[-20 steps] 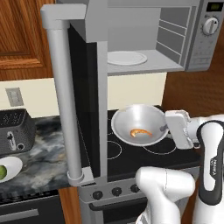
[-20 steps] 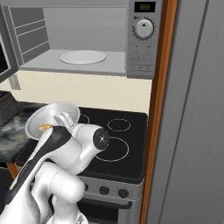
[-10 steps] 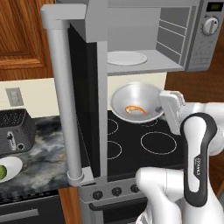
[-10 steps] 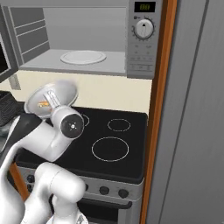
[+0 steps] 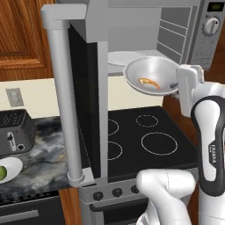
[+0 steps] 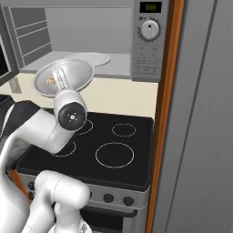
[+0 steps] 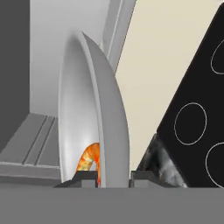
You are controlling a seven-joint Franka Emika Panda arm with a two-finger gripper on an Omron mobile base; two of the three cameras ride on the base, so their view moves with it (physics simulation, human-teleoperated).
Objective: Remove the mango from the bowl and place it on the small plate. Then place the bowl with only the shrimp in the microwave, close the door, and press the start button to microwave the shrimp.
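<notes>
Gripper [image 7: 113,175] pinched on thin rim of shallow grey metallic bowl [image 5: 151,74], curled orange shrimp [image 5: 149,82] inside

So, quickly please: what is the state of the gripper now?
Gripper: closed on the rim of the bowl, holding it raised in front of the open microwave.

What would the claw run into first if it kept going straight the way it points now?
Probably the microwave: the claw, shut on the bowl rim, points along the bowl toward the open cavity. The bowl's far edge would likely meet its floor or left wall; depth is unclear.
</notes>
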